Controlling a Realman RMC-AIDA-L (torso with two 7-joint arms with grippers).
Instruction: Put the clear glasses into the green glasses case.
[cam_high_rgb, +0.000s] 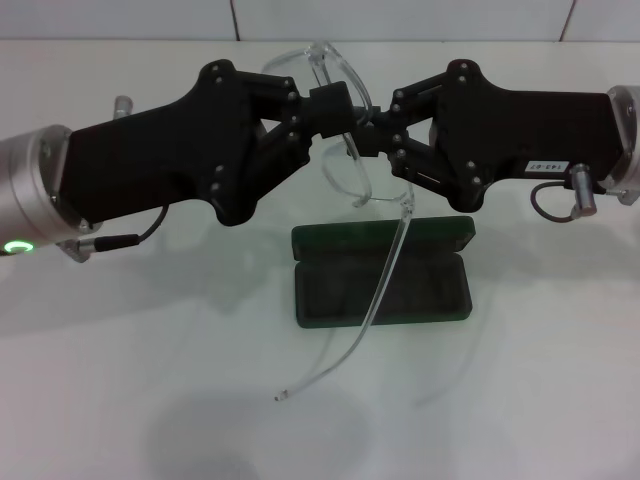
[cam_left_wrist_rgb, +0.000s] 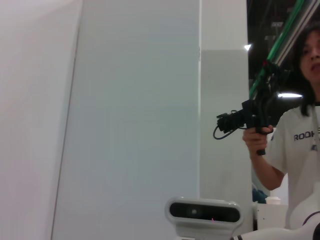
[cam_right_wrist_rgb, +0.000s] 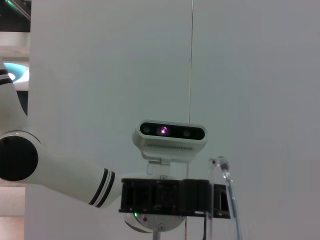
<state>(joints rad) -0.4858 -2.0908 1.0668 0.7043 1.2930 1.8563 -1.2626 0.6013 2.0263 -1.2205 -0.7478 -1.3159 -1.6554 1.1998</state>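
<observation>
holding the transparent clear glasses (cam_high_rgb: 345, 140) aloft, left gripper (cam_high_rgb: 335, 108) and right gripper (cam_high_rgb: 375, 132) both clamped on the frame; open dark green glasses case (cam_high_rgb: 382, 275) at 6 o'clock below. fold the dangling arm, then lower level.

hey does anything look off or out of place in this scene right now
The clear glasses are held in the air between the left gripper and right gripper, tilted, with one arm dangling unfolded over the open green glasses case. Nothing looks spilled or broken.
</observation>
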